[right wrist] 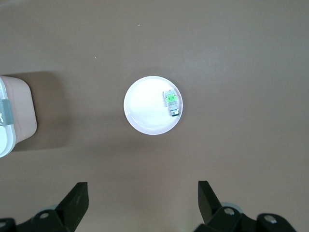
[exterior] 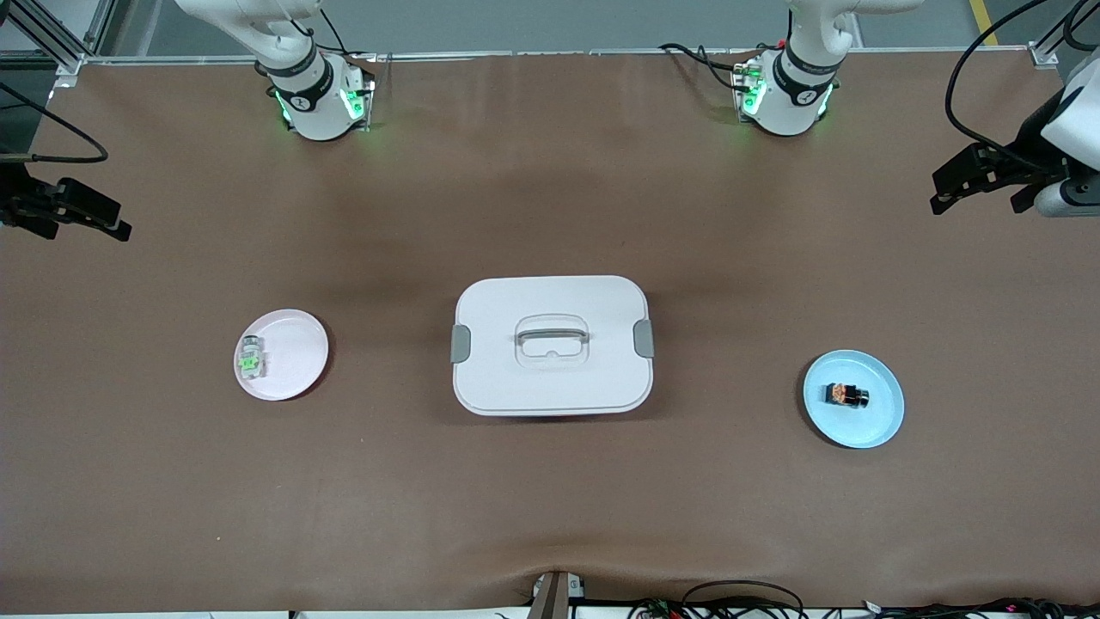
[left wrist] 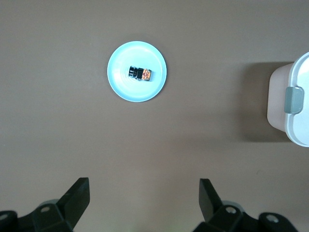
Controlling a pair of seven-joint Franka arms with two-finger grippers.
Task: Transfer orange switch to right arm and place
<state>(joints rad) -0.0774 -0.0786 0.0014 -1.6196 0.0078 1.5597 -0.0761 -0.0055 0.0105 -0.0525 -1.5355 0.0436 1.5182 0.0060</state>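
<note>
The orange switch (exterior: 846, 395), a tiny black block with an orange middle, lies on a pale blue plate (exterior: 885, 421) toward the left arm's end of the table. In the left wrist view the switch (left wrist: 141, 74) rests near the middle of that plate (left wrist: 120, 87). My left gripper (exterior: 980, 202) hangs high over the bare table at that end, open and empty, well apart from the plate; its fingers (left wrist: 79, 193) frame only the table. My right gripper (exterior: 82, 230) hangs open and empty over the right arm's end of the table.
A white lidded box (exterior: 507, 378) with grey clips and a handle stands mid-table. A pink plate (exterior: 301, 344) toward the right arm's end holds a clear switch with a green part (exterior: 250, 358), also seen in the right wrist view (right wrist: 172, 102).
</note>
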